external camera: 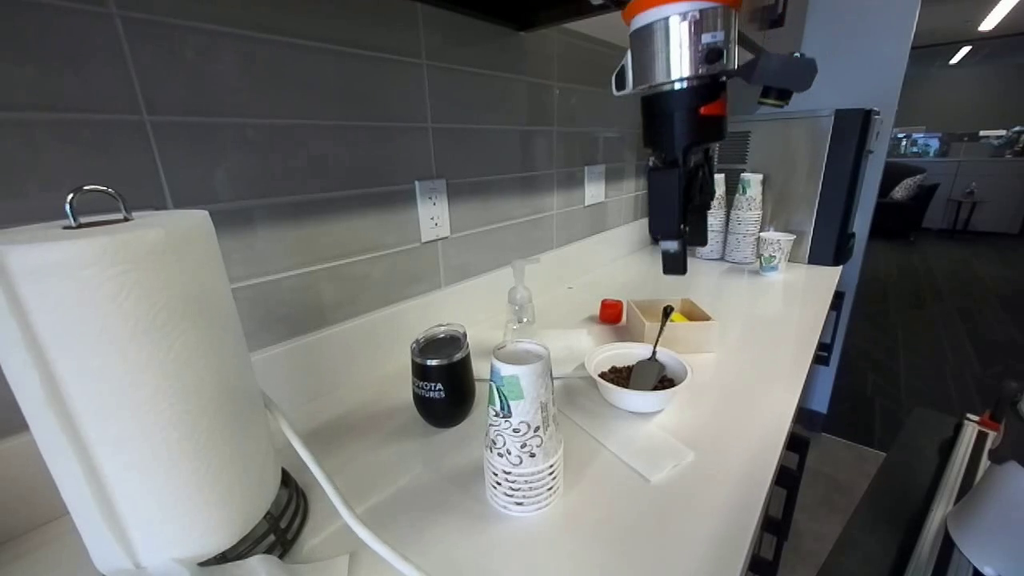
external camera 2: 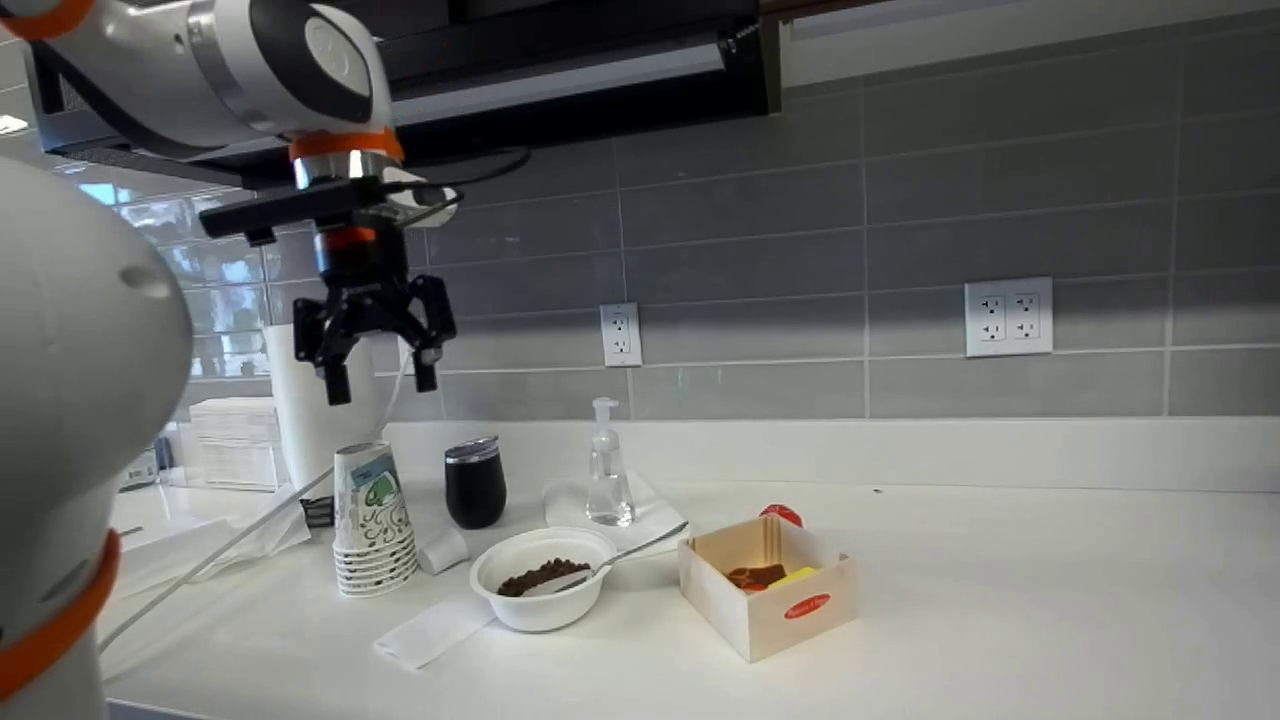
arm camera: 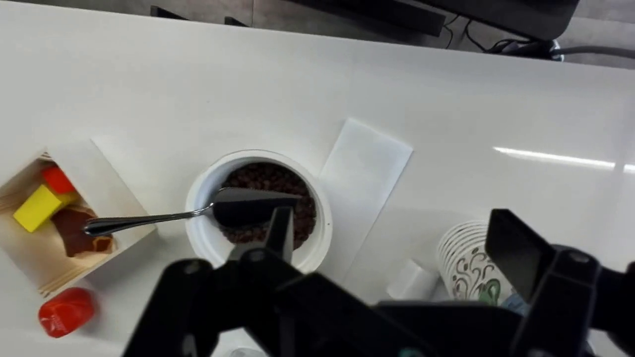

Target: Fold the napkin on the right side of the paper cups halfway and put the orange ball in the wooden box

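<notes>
Napkin (arm camera: 369, 166): lies flat as a long strip between the paper cups (arm camera: 474, 270) and the white bowl (arm camera: 325, 228); the halfway fold looks not yet made.
Orange ball (arm camera: 66, 311): the round red piece, judged to be it, sits outside the wooden box (arm camera: 106, 183), just beside it; placing it inside appears left to do.
Gripper (external camera 2: 382, 388): hangs in the air, jaws wide apart, holding and touching nothing.
</notes>
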`<state>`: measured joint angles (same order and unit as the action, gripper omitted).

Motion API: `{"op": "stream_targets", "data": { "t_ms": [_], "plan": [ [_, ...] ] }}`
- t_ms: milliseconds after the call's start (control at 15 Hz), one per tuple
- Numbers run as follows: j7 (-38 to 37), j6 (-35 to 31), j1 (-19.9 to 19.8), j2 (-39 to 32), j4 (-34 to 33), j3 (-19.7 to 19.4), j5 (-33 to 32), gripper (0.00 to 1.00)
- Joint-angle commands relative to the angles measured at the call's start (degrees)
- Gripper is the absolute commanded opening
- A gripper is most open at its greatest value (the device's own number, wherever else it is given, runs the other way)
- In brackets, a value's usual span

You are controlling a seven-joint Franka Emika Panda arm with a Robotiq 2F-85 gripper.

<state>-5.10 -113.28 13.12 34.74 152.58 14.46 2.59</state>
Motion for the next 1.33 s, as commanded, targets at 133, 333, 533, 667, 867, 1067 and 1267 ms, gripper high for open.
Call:
{"op": "stream_targets", "data": {
  "t_ms": [133,333,533,667,867,1067,1267],
  "plan": [
    [-10.45,-8.39,3.62,-6.69,3.34,7.87,-0.01,1.0],
    [-16.03,-15.14,4.32,-9.93,5.46,11.24,-0.51,1.0],
    [-21.74,-18.4,3.62,-14.27,5.38,14.3,-2.64,1.0],
    [-25.75,-18.73,3.13,-16.47,5.44,15.79,-4.46,1.0],
    [-31.49,-21.12,2.18,-20.68,5.48,16.98,-8.24,1.0],
    [-37.77,-25.73,0.91,-24.91,5.5,16.76,-14.75,1.0],
    [-43.97,-30.2,-0.44,-28.72,5.52,15.53,-23.24,1.0]
  ]
}}
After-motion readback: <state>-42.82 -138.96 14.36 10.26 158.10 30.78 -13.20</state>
